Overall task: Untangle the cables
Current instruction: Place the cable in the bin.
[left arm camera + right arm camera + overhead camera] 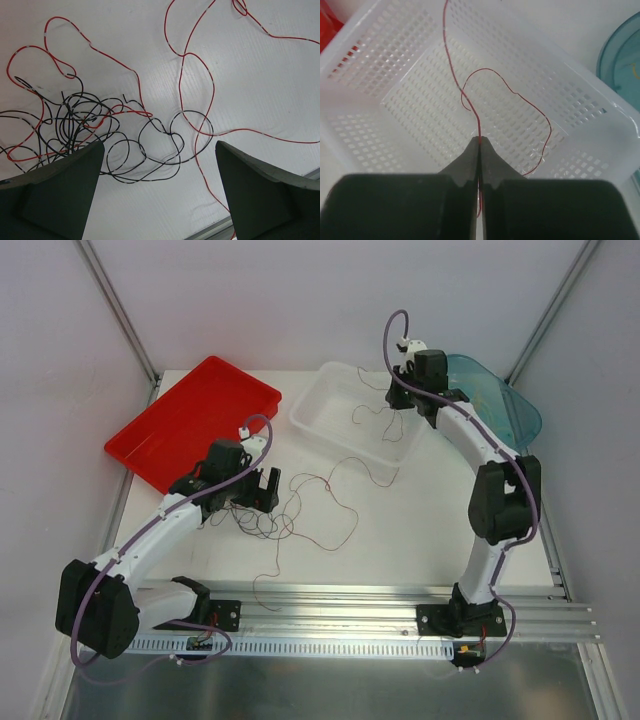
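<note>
No readable text, labels, brands or numbers on anything in view.

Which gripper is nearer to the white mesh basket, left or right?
Right. The right gripper hangs over the white mesh basket, shut on a red cable. The left gripper hovers open above the cable tangle on the table, apart from the basket.

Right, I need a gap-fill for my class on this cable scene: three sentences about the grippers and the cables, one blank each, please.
1. The right gripper is shut on a thin ____ cable above the white basket.
2. The left gripper hovers over the tangle with its jaws ____.
3. The tangle on the table mixes red cables with ____ ones.
Missing words: red; open; black.
</note>
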You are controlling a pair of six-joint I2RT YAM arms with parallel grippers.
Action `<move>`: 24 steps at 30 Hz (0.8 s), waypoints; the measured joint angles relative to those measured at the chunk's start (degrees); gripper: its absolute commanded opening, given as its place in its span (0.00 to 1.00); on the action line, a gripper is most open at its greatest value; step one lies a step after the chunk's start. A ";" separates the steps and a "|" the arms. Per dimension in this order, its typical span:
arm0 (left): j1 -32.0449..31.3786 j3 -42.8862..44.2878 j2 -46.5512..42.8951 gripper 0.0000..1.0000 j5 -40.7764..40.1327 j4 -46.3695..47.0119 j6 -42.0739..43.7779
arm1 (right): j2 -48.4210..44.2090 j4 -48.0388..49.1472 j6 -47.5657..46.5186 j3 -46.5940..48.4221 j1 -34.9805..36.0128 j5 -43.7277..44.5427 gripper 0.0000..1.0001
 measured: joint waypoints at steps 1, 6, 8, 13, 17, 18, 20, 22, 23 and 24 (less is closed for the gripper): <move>0.00 0.00 0.00 0.95 0.00 0.00 -0.02 | -1.44 0.50 -0.13 -0.70 0.00 -0.22 0.01; 0.00 0.00 0.00 0.95 0.04 0.00 -0.02 | -7.82 3.61 -0.92 -2.64 0.15 -1.51 0.01; 0.00 0.00 0.00 0.95 0.09 0.00 -0.02 | -9.66 4.87 -1.36 -4.15 0.26 -2.14 0.01; 0.00 0.00 0.00 0.95 0.63 0.00 -0.02 | -11.06 5.29 -2.23 -8.81 1.07 -4.17 0.01; 0.00 0.00 0.00 0.95 1.05 0.00 -0.02 | -10.95 3.41 -3.28 -11.65 2.47 -5.77 0.03; 0.00 0.00 0.00 0.95 1.05 0.00 -0.02 | -10.82 2.64 -3.48 -11.67 2.84 -6.05 0.05; 0.00 0.00 0.00 0.95 1.07 0.00 -0.02 | -10.34 2.05 -3.85 -11.67 3.43 -6.54 0.13; 0.00 0.00 0.00 0.95 1.11 0.00 -0.02 | -9.55 1.55 -4.13 -11.67 3.89 -6.69 0.29; 0.00 0.00 0.00 0.95 1.11 0.00 -0.02 | -9.05 1.18 -4.31 -11.67 4.00 -6.69 0.34; 0.00 0.00 0.00 0.95 1.14 0.00 -0.02 | -8.50 0.61 -4.37 -11.67 4.04 -6.69 0.36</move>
